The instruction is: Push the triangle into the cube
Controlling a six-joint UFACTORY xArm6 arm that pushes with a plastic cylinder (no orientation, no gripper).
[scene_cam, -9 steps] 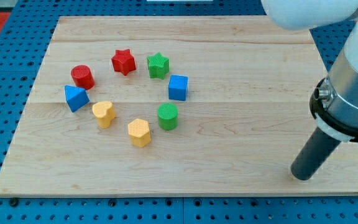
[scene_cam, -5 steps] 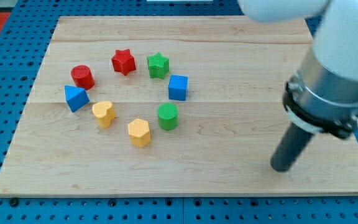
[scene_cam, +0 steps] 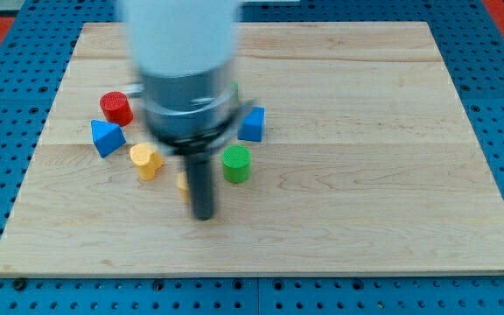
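Table (scene_cam: 366,175): pale wooden top, lying on a blue pegboard.
Arm: blurred, white above and grey below, covering the upper middle of the block group.
Tool: a plain dark rod with no jaws, so nothing to spread, press together or pinch; holds nothing.
My tip (scene_cam: 203,216): resting on the table at the lower middle of the view, below the block group.
Tip relative to blocks: just below the yellow block (scene_cam: 183,182), which shows only as a sliver at the rod's left edge; contact cannot be judged because of blur.
Blue triangle (scene_cam: 107,137): at the view's left of the group, well apart from my tip, below the red cylinder (scene_cam: 115,108) and just up-left of the yellow heart (scene_cam: 146,161).
Blue cube (scene_cam: 252,123): at the view's right of the group, partly hidden by the arm, above the green cylinder (scene_cam: 235,164).
Triangle to cube: well apart, on opposite sides of the group, with the arm between them.
Green cylinder: upright, near the rod on the view's right, not touching it.
Green star-like block (scene_cam: 235,89): only a thin green edge visible beside the arm; shape not clear.
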